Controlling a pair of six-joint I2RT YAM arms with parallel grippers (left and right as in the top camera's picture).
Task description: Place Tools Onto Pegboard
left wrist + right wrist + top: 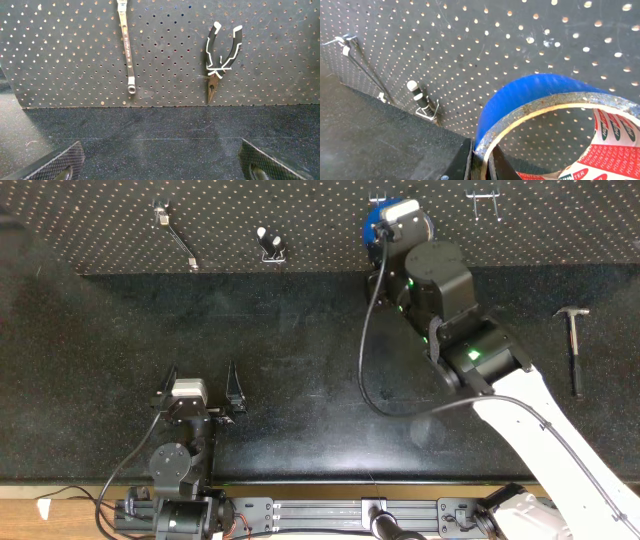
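Tape roll (530,95), blue, is up at the pegboard (300,220), to the right of the wrench (127,50) & pliers (220,55) already hanging there. R gripper (481,161) is clamped on the roll's wall, one finger inside the ring and one outside. That leaves the hole free, prob. so it can slip over the hook (378,197) just above. Can't tell if it's on the hook yet. L gripper (160,172) sits near its base, low over the mat (300,350), facing the board. Its fingers are wide apart w/ nothing between them. It's well out of the way. Hammer (574,350) lies on the mat far right, w/ a spare hook (483,202) on the board nearby, so likely next.
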